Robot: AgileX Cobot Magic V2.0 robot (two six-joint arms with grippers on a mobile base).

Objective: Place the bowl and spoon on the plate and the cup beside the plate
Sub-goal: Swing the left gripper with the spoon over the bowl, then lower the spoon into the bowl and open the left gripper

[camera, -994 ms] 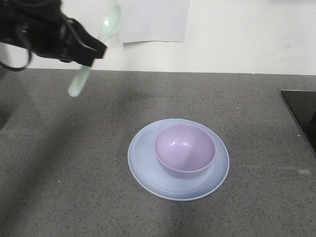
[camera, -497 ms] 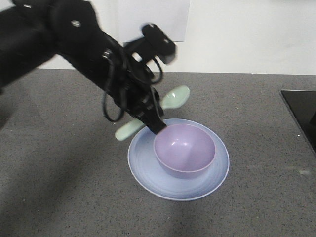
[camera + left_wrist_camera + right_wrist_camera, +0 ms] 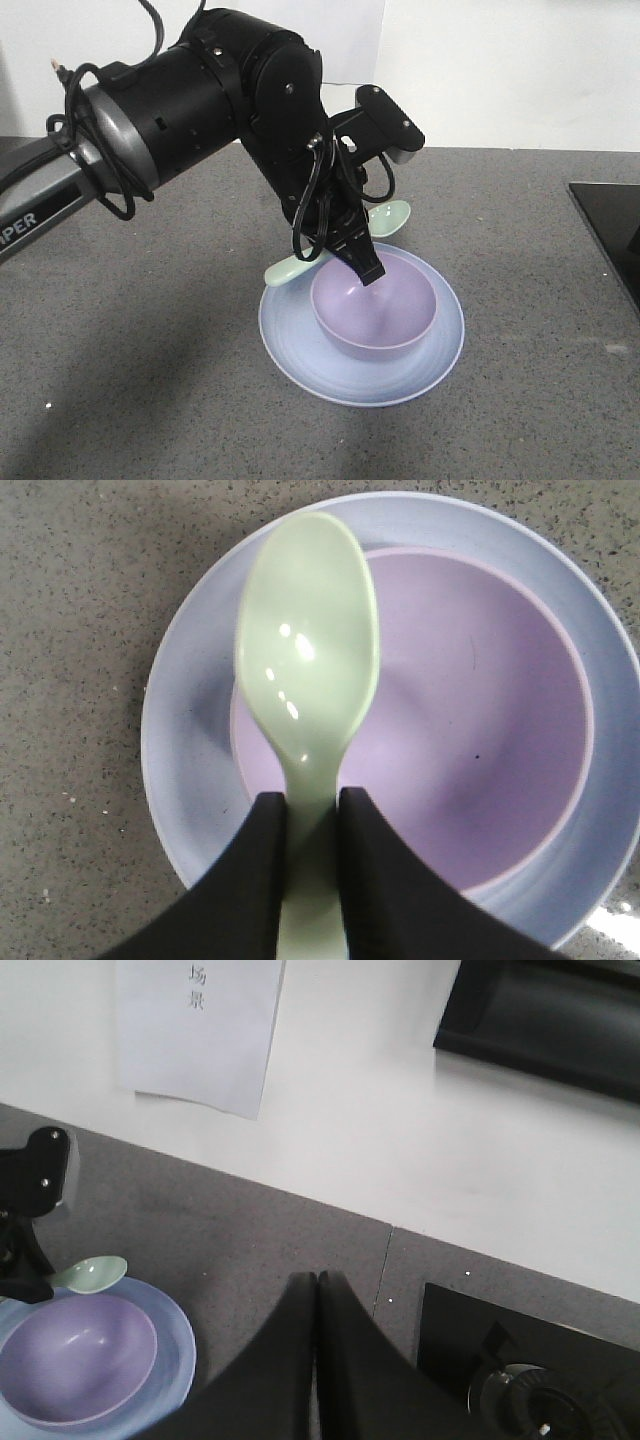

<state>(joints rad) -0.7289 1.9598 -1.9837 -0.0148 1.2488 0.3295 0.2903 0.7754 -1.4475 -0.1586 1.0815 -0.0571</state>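
Currently the left pincer (image 3: 312, 802) pinches the mint-green spoon (image 3: 308, 650) by its handle, fingers parted only by the handle's width. The spoon hangs over the rim of the lavender bowl (image 3: 470, 710). The bowl sits on the blue-lilac plate (image 3: 180, 740) on the grey surface (image 3: 150, 380). The right pincer (image 3: 317, 1280) is pressed together, holding nothing, well apart from the bowl.

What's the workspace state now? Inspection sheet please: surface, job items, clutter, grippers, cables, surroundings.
Surface: grey speckled counter.
Job's things: bowl sits on plate; spoon held in the air over the bowl's edge, not set down; cup nothing seen.
Clutter: nothing seen.
Grippers: left gripper shut on the spoon's handle; right gripper shut, empty, away from the plate.
Cables: black cables loop beside the left gripper, close to the spoon.
Surroundings: white wall with paper sheet; black hob at the counter's side.
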